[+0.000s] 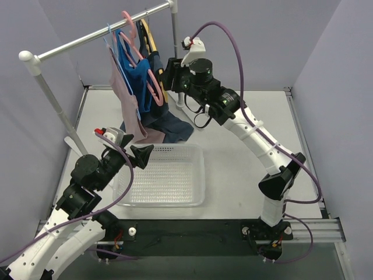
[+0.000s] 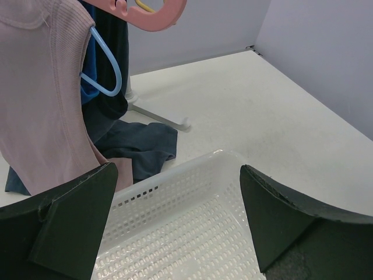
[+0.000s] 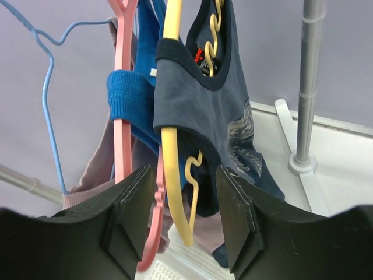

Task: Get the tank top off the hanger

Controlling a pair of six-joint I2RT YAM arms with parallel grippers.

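Observation:
A navy tank top (image 3: 218, 99) hangs on a yellow hanger (image 3: 171, 151) on the rail (image 1: 99, 35). Its hem pools on the table (image 1: 173, 125). My right gripper (image 3: 186, 189) is open. Its fingers stand on either side of the yellow hanger's lower end without touching it. In the top view the right gripper (image 1: 166, 76) sits right beside the hanging clothes. My left gripper (image 2: 178, 175) is open and empty above the white basket (image 2: 175, 233). It is high above the table and in front of the rack (image 1: 145, 153).
A blue garment (image 3: 125, 96) hangs on a pink hanger (image 3: 122, 87). A mauve garment (image 2: 41, 105) hangs on a blue wire hanger (image 2: 111, 70). The rack's upright pole (image 3: 307, 87) and foot stand to the right. The basket (image 1: 201, 175) lies mid-table.

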